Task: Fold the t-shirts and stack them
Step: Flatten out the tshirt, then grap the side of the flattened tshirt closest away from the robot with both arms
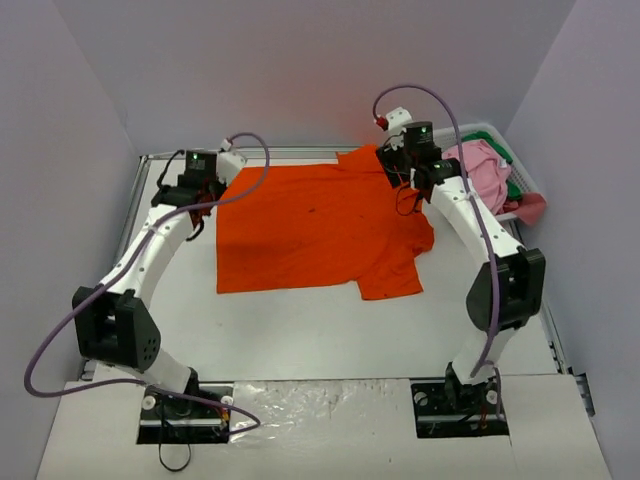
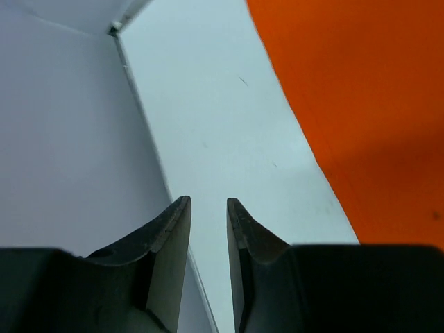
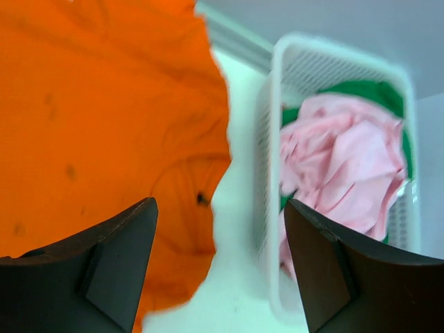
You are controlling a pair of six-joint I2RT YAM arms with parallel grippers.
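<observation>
Orange t-shirt [image 1: 310, 230], 1, lies flat on the white table [image 1: 300, 330]. 1 pink t-shirt [image 1: 482, 165] and 1 green t-shirt [image 1: 513, 187] sit crumpled in 1 basket [image 1: 500, 135], far right. 2 pincers, both empty: left gripper [image 2: 208, 202] slightly parted, right gripper [image 3: 220, 203] spread wide.

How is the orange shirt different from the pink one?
The orange t-shirt lies spread flat on the table; the pink t-shirt sits crumpled in the basket. The orange one lies alone; the pink one shares the basket with a green t-shirt. Both are soft cloth.
</observation>
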